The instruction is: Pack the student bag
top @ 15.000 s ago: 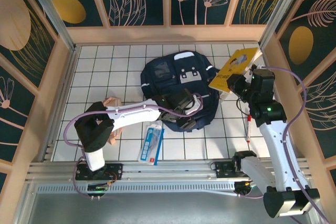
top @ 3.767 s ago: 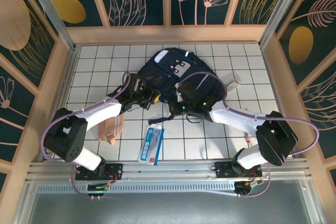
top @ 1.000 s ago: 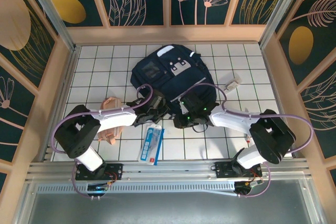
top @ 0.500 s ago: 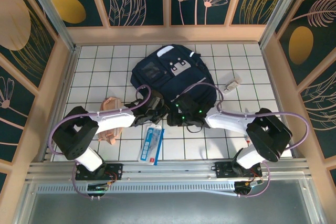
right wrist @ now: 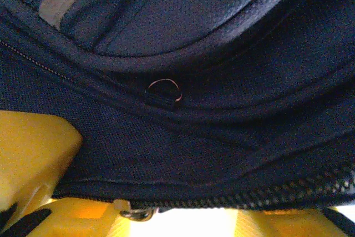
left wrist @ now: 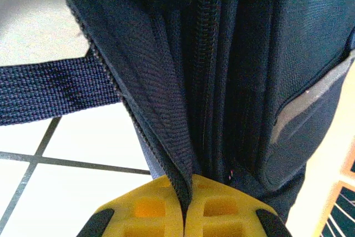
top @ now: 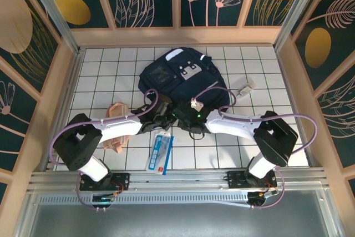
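Navy fabric of the student bag (top: 166,79) is so close to both wrist cameras that its outline can be judged from the top camera alone. There it lies flat on the white tiled table (top: 100,65), in the middle and toward the far side. Its long axis runs from near to far, a little tilted. The end with the white patches (top: 191,71) points to the far wall, and the near end lies at the two grippers, which partly cover its edge.

The left gripper (left wrist: 184,215) is closed: its yellow fingertips press together on a fold of the bag's fabric beside a line of zip teeth (left wrist: 206,54). A dark strap (left wrist: 50,92) goes left over the tiles and is cut off by the frame edge. The right gripper (top: 188,119) is at the same near edge. In its wrist view yellow fingers (right wrist: 33,154) sit under the fabric near a small metal ring (right wrist: 163,90), but their tips are cut off and I cannot tell whether they grip anything.

A pink pouch (top: 113,131) is half hidden behind the left arm. Print on the blue and white packet (top: 161,151) is too small to read.
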`<state>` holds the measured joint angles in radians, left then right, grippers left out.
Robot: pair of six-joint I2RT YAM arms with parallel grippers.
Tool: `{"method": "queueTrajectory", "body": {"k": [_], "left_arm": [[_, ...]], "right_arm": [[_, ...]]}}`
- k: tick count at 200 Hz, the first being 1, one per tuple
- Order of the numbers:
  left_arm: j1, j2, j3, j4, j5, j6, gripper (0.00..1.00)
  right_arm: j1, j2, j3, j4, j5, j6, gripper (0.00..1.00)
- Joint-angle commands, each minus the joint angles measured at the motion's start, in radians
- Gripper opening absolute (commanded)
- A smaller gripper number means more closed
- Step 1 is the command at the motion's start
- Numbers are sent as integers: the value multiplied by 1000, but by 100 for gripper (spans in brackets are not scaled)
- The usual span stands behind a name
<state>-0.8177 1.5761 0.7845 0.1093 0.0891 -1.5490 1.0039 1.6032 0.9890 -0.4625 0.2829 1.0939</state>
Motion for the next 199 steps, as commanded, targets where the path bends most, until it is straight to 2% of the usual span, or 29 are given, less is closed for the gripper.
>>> {"method": "queueTrajectory", "body": {"k": [1, 22, 75, 117, 154, 199], "left_arm": [[-32, -59, -21, 29, 68, -18, 0], [-32, -70, -34, 29, 58, -20, 0], [-31, -62, -41, 32, 66, -17, 0], [-32, -60, -40, 33, 64, -16, 0], [-32, -59, -43, 33, 66, -20, 0], [-32, -54, -48, 32, 67, -20, 0]], "right_arm": [[-8, 1, 66, -86, 137, 81, 36], [-11, -17, 83, -146, 128, 81, 30], [-86, -4, 87, -135, 25, -143, 39], [-113, -3, 129, -155, 33, -248, 32], [-114, 7, 145, -119, -15, -316, 28], [-113, 34, 145, -63, -130, -423, 31]]}}
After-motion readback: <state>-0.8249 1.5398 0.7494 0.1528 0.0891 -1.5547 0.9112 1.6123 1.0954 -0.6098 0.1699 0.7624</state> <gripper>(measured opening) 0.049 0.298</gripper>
